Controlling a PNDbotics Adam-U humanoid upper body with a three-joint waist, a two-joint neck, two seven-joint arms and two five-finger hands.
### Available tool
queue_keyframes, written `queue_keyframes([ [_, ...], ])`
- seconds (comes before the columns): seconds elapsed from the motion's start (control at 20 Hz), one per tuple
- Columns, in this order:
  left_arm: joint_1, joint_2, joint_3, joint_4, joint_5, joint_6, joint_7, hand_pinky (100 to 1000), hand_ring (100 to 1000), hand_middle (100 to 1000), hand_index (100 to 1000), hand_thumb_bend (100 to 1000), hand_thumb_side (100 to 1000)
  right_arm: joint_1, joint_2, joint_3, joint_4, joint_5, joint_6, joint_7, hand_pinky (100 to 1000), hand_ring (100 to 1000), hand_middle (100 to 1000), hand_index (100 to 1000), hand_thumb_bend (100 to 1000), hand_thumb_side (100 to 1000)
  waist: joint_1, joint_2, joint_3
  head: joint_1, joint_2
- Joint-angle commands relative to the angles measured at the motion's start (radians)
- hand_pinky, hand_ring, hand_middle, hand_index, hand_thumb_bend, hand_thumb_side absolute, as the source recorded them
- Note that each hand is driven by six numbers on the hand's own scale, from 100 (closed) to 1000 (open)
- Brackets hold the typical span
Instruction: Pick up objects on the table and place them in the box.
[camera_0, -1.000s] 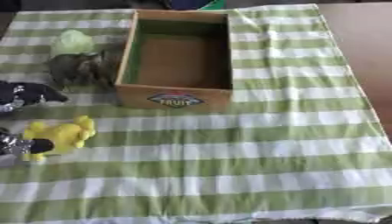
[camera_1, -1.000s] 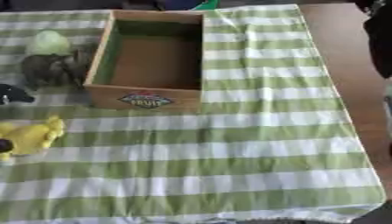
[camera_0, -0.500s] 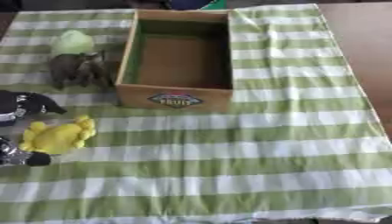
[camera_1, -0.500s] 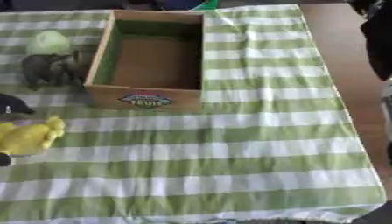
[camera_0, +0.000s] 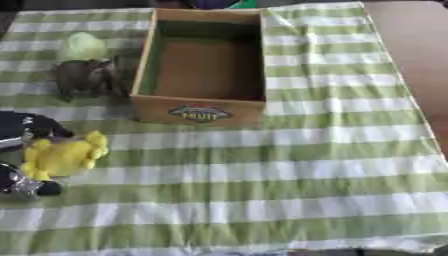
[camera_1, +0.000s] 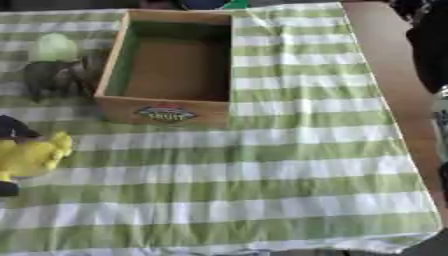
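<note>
At the bench's left edge, the left hand (camera_0: 22, 150) is open round the yellow toy (camera_0: 63, 156). A dark animal figure (camera_0: 87, 76) and pale green ball (camera_0: 84, 46) stand beside the open box (camera_0: 201, 107).

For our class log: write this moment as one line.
left robot hand: open around yellow plush toy | cardboard box: empty

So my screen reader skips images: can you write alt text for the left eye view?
The robot's left hand is open around a yellow toy at the left edge of a green-and-white striped cloth. Beyond it stands an empty cardboard box, with a dark animal figure and a pale green object to its left.
</note>
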Motion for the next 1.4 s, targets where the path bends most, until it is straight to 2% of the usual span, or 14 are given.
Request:
queue_keyframes([
  [0.05, -0.02, 0.013, 0.002, 0.015, -0.025, 0.004, 0.015, 753, 902, 803, 936, 698, 1000, -0.006, -0.013, -0.011, -0.02, 0.005, 0.0, 0.006, 756, 759, 705, 842, 100, 1000, 0.001, -0.012, 0.002, 0.0, -0.006],
  [0.3, -0.03, 0.002, 0.0, 0.046, -0.062, 0.01, 0.051, 751, 899, 796, 922, 632, 1000, -0.003, -0.01, -0.01, -0.02, 0.008, 0.001, 0.017, 756, 759, 705, 843, 100, 1000, 0.001, -0.007, 0.002, 0.0, -0.008],
  [0.5, -0.038, -0.004, -0.007, 0.053, -0.072, 0.008, 0.067, 745, 888, 775, 874, 441, 1000, -0.001, -0.007, -0.012, -0.02, 0.01, 0.005, 0.019, 757, 759, 705, 846, 100, 1000, 0.001, -0.004, 0.001, 0.0, -0.011],
  [0.6, -0.037, -0.006, -0.007, 0.05, -0.067, 0.01, 0.069, 740, 883, 767, 849, 292, 1000, -0.001, -0.007, -0.012, -0.02, 0.011, 0.006, 0.019, 757, 759, 705, 846, 100, 1000, 0.0, -0.003, 0.001, -0.001, -0.011],
  [0.75, -0.037, -0.006, -0.006, 0.04, -0.055, 0.018, 0.069, 735, 878, 761, 826, 182, 1000, 0.0, -0.006, -0.013, -0.02, 0.012, 0.006, 0.019, 757, 760, 705, 846, 100, 1000, 0.0, -0.001, 0.0, 0.0, -0.013],
  [0.9, -0.032, -0.004, 0.0, 0.022, -0.035, 0.022, 0.062, 732, 876, 759, 822, 148, 1000, 0.001, -0.006, -0.013, -0.02, 0.013, 0.007, 0.019, 758, 760, 705, 847, 100, 1000, 0.0, 0.001, -0.001, 0.0, -0.013],
  [0.95, -0.032, -0.002, 0.003, 0.014, -0.026, 0.023, 0.059, 729, 873, 755, 809, 100, 1000, 0.002, -0.006, -0.013, -0.02, 0.014, 0.008, 0.019, 758, 760, 705, 848, 100, 1000, 0.0, 0.001, -0.001, 0.0, -0.012],
  [1.1, -0.035, 0.003, 0.01, -0.008, -0.006, 0.026, 0.057, 725, 870, 751, 802, 100, 1000, 0.003, -0.004, -0.013, -0.02, 0.015, 0.009, 0.021, 759, 760, 704, 848, 100, 1000, 0.0, 0.002, 0.0, 0.0, -0.013],
  [1.2, -0.036, 0.004, 0.012, -0.014, 0.001, 0.029, 0.057, 716, 863, 744, 783, 100, 912, 0.002, -0.003, -0.012, -0.02, 0.014, 0.01, 0.022, 759, 761, 704, 848, 100, 1000, -0.001, 0.002, 0.0, 0.001, -0.014],
  [1.3, -0.038, 0.001, 0.012, -0.019, 0.006, 0.034, 0.06, 702, 853, 731, 747, 100, 746, 0.002, -0.002, -0.013, -0.02, 0.014, 0.011, 0.021, 759, 761, 704, 849, 100, 1000, -0.002, 0.002, 0.0, 0.0, -0.014],
  [1.35, -0.039, -0.001, 0.013, -0.021, 0.009, 0.036, 0.063, 692, 845, 721, 718, 100, 621, 0.003, -0.002, -0.013, -0.02, 0.014, 0.011, 0.021, 759, 761, 704, 849, 100, 1000, -0.002, 0.002, 0.001, 0.0, -0.015],
  [1.4, -0.04, -0.003, 0.014, -0.025, 0.012, 0.037, 0.068, 688, 842, 717, 707, 100, 572, 0.003, -0.002, -0.013, -0.02, 0.014, 0.012, 0.022, 759, 761, 704, 849, 100, 1000, -0.002, 0.002, 0.001, -0.001, -0.015],
])
